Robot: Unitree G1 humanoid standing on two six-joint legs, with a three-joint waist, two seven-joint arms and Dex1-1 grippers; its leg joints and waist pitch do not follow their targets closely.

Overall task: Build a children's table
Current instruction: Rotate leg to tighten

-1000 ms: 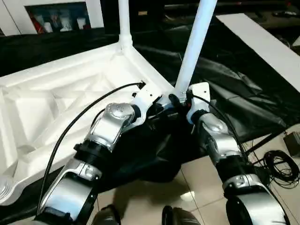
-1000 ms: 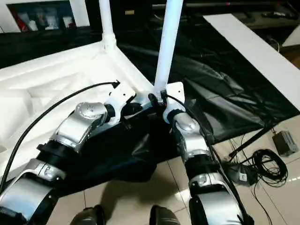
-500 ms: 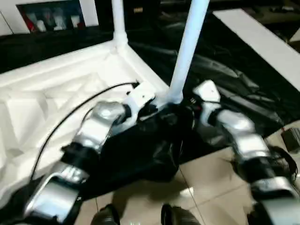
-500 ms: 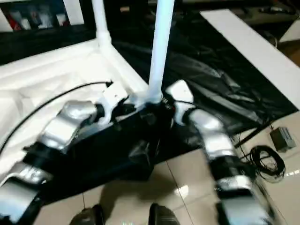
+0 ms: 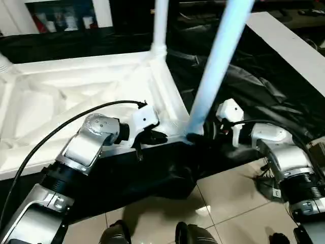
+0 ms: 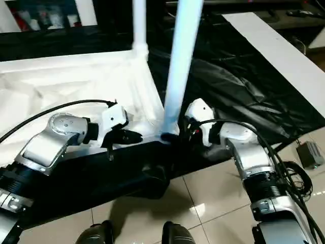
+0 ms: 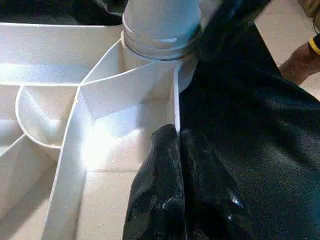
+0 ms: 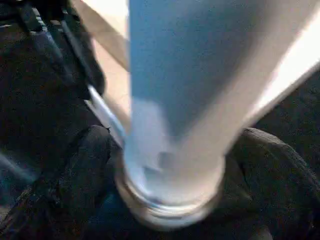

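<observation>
The tabletop [image 5: 91, 96] lies upside down on a black sheet [image 5: 264, 81], ribbed underside up, ahead of me and mostly to my left. Its near right corner sits between my two grippers.

A leg [image 5: 218, 66] stands in that near corner socket, rising tilted up and away out of the head views. A second leg [image 5: 160, 25] stands upright in the far right corner socket.

My left gripper [image 7: 177, 150] rests at the near edge wall of the tabletop, just to the left of the near corner socket. In the left wrist view its two black fingers [image 7: 155, 190] are closed on the thin upright rib at the edge. The rib is held between them. The base collar of the near leg sits just beyond the fingertips.

My right gripper [image 8: 170, 170] is at the base of the near leg, on its right side. In the right wrist view one finger [image 8: 75, 175] lies on each side of the leg's flared end, so the leg stands between them just above the socket rim. The fingers are spread around the leg; whether they press against it or merely bracket it, I cannot tell.

Cables [image 6: 294, 178] and a tiled floor [image 5: 228, 203] lie beside the sheet on my right.
</observation>
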